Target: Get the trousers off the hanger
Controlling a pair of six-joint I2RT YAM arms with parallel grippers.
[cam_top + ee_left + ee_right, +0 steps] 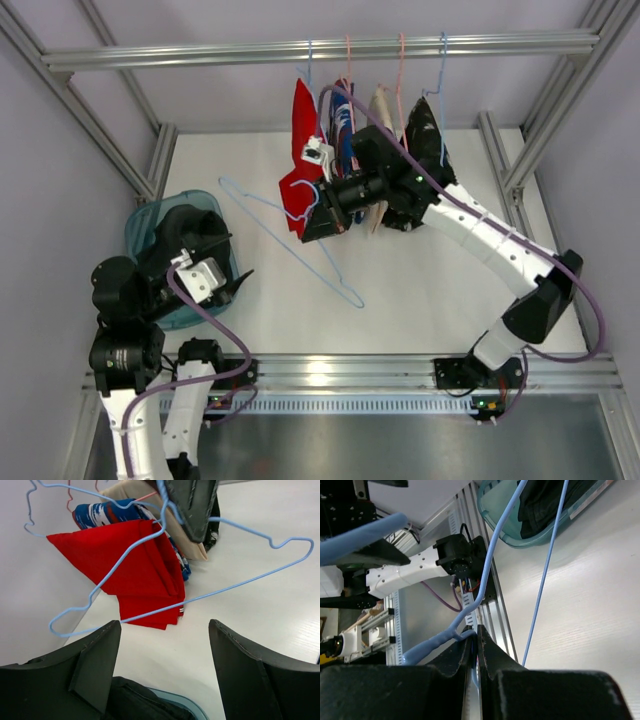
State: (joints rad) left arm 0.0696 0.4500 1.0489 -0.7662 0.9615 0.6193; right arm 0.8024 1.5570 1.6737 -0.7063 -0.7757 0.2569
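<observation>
Currently, far left: translucent teal plastic bin (137,228) on the white table, and the plain black cloth trousers (540,505) are bunched inside it. The left gripper (164,630) hovers just over the bin's right rim, jaws wide apart with nothing between them. Right of the bin, a light blue wire hanger (240,582) slants over the table, low corner nearest the bin and top end at the right gripper (476,640), whose jaws are pinched tight on the wire. Just beyond that, farther right of the bin, the bright red cloth trousers (135,565) hang folded on another hanger; the left wrist view shows the blue wire crossing in front of them. Past them from the bin: a blue-and-white patterned cloth (107,512), a beige cloth (192,550), then a black garment (425,130), all hanging from the silver aluminium rail (200,54) above.
</observation>
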